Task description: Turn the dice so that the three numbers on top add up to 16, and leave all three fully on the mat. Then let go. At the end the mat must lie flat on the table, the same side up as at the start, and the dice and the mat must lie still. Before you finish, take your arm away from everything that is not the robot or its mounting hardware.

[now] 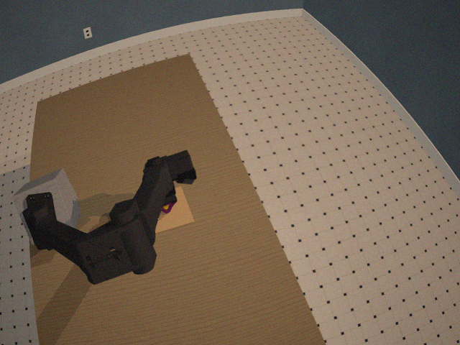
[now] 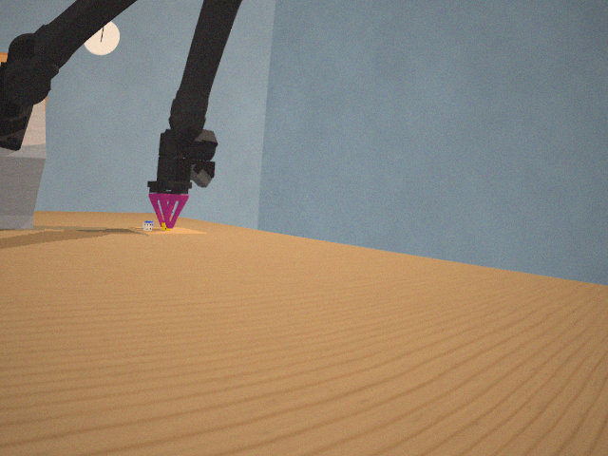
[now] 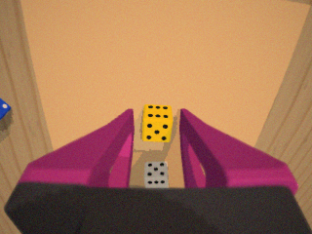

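Here's the table, wood to look at, fine grain lines running across it, matt all over! The mat is smooth and matt, paler than the wood, no weave showing. Now the gripper: magenta fingers that look like smooth plastic, only softly shaded. The arm comes in dull black, material hard to call. Between the fingertips, a yellow die, smooth as plastic; nearer, a grey-white die in the same plain finish; and at far left, a blue die, smooth too!
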Motion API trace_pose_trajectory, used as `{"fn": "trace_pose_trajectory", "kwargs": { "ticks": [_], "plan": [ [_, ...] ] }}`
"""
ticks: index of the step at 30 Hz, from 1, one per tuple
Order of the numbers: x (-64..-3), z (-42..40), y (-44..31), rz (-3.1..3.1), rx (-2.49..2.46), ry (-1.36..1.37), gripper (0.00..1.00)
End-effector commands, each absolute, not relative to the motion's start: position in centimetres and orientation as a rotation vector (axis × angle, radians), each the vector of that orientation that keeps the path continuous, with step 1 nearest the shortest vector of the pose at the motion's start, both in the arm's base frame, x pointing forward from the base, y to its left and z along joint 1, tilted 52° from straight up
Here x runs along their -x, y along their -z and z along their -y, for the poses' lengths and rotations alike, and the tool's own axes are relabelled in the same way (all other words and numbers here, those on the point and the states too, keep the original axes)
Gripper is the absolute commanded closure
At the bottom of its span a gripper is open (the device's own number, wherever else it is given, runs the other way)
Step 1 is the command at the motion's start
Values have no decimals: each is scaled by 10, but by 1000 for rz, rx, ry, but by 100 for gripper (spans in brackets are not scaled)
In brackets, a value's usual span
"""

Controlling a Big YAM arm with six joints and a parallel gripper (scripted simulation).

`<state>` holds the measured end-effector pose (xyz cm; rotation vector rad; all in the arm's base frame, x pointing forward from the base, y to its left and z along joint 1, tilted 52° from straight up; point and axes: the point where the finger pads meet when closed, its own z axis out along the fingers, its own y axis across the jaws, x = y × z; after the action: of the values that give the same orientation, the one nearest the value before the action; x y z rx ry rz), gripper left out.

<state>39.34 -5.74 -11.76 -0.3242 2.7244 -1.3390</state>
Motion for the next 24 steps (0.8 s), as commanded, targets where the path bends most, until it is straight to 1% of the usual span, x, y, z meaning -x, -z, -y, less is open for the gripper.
{"fn": "trace_pose_trajectory", "kwargs": {
  "ticks": [1, 12, 24],
  "plan": [
    [-400, 59, 120, -2720, 320, 1340, 70],
    [-400, 57, 119, -2719, 322, 1340, 70],
    [-404, 20, 90, -2686, 322, 1311, 70]
  ]
}}
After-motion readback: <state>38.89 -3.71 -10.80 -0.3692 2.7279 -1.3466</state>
